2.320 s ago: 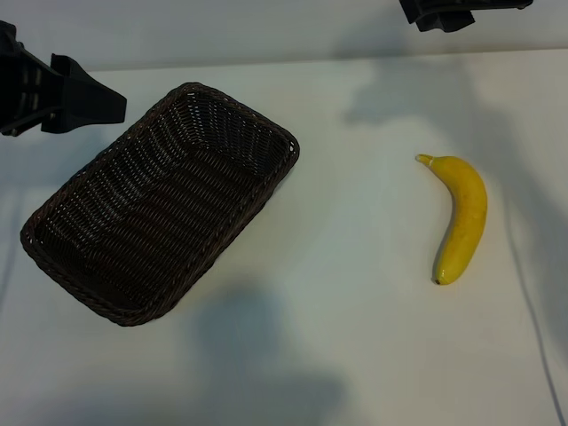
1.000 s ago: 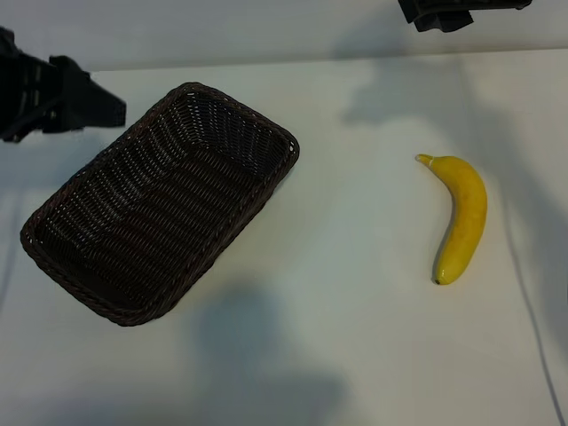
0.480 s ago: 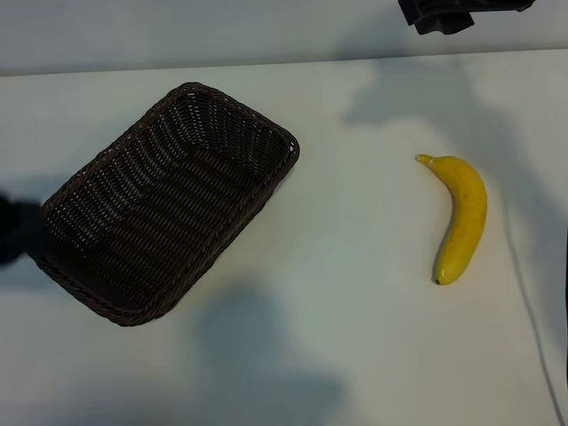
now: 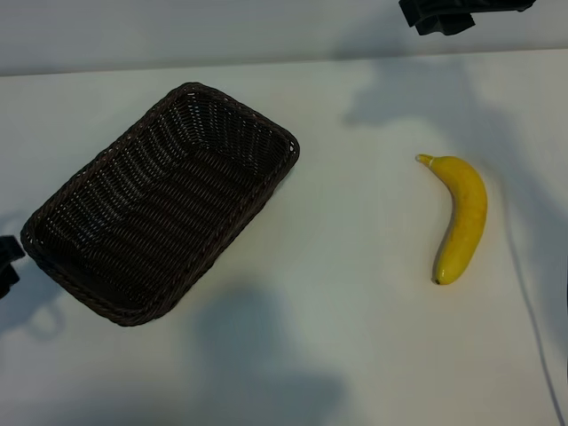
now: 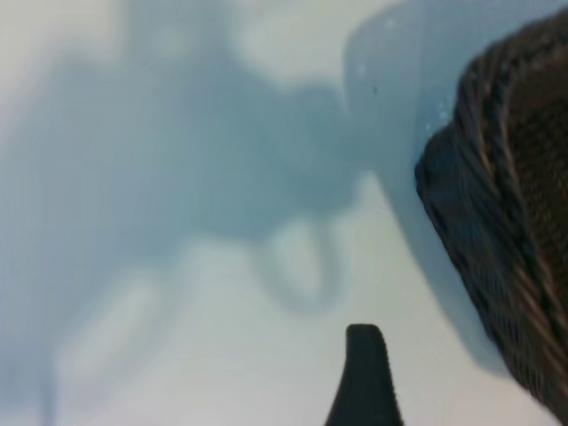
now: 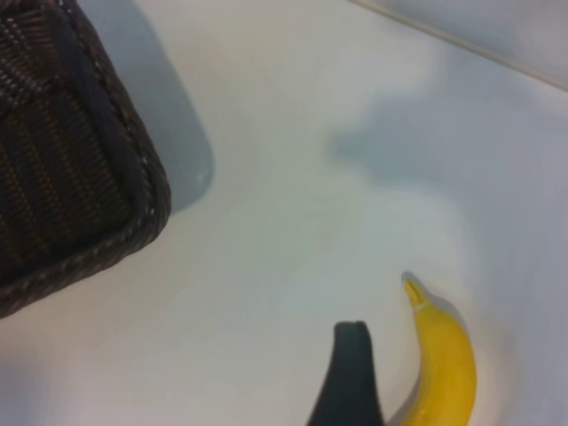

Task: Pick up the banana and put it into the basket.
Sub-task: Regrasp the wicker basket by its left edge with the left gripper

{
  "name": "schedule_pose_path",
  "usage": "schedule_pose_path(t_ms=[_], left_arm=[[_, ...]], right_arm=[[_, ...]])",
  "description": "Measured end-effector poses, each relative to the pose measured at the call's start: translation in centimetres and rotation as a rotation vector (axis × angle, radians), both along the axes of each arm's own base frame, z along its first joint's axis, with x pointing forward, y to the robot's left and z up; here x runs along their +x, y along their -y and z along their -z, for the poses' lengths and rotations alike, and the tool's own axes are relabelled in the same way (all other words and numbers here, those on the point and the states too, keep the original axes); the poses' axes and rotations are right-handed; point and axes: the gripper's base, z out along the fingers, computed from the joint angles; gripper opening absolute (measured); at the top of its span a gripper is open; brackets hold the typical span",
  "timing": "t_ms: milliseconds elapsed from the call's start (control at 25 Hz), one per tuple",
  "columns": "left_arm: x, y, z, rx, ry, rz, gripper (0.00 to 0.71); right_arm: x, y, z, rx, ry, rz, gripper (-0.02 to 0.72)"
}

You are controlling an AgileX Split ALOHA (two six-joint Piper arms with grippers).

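The yellow banana [image 4: 463, 217] lies on the white table at the right, its stem end pointing to the far side. The dark-brown woven basket [image 4: 133, 306] sits at an angle at the left, with nothing in it. My right gripper [image 4: 435, 13] hangs at the top edge, beyond the banana. In the right wrist view one dark finger [image 6: 351, 373] shows beside the banana [image 6: 444, 364], apart from it; the gripper is open and holds nothing. Only a sliver of my left gripper [image 4: 7, 264] shows at the left edge, beside the basket's corner. Its one visible finger [image 5: 364, 377] stands alone over bare table next to the basket [image 5: 506, 222].
The table's far edge [image 4: 266, 64] runs across the top of the exterior view. A thin shadow [image 4: 532, 319] trails along the table at the right, past the banana. White table surface [image 4: 355, 222] lies between basket and banana.
My left arm has swung from the basket's far-left side down to the left edge by its near corner, almost out of view. Right arm, banana and basket have not moved.
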Motion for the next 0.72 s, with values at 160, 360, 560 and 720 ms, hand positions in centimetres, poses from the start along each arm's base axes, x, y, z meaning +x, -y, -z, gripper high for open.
schedule_pose_path(t_ms=[160, 360, 560, 720], left_arm=[[2.0, 0.1, 0.9, -0.030, 0.039, -0.022, 0.580], [4.0, 0.4, 3.2, -0.067, -0.038, -0.043, 0.580], [5.3, 0.6, 4.5, -0.091, -0.037, -0.056, 0.579], [6.2, 0.6, 5.8, -0.114, -0.065, -0.083, 0.579]], right_arm=[[0.0, 0.0, 0.0, -0.001, -0.002, -0.001, 0.605], [-0.1, 0.0, 0.1, -0.008, -0.011, -0.004, 0.605], [-0.1, 0.1, 0.1, -0.012, -0.019, -0.004, 0.605], [-0.1, 0.0, 0.2, -0.011, -0.022, -0.004, 0.605]])
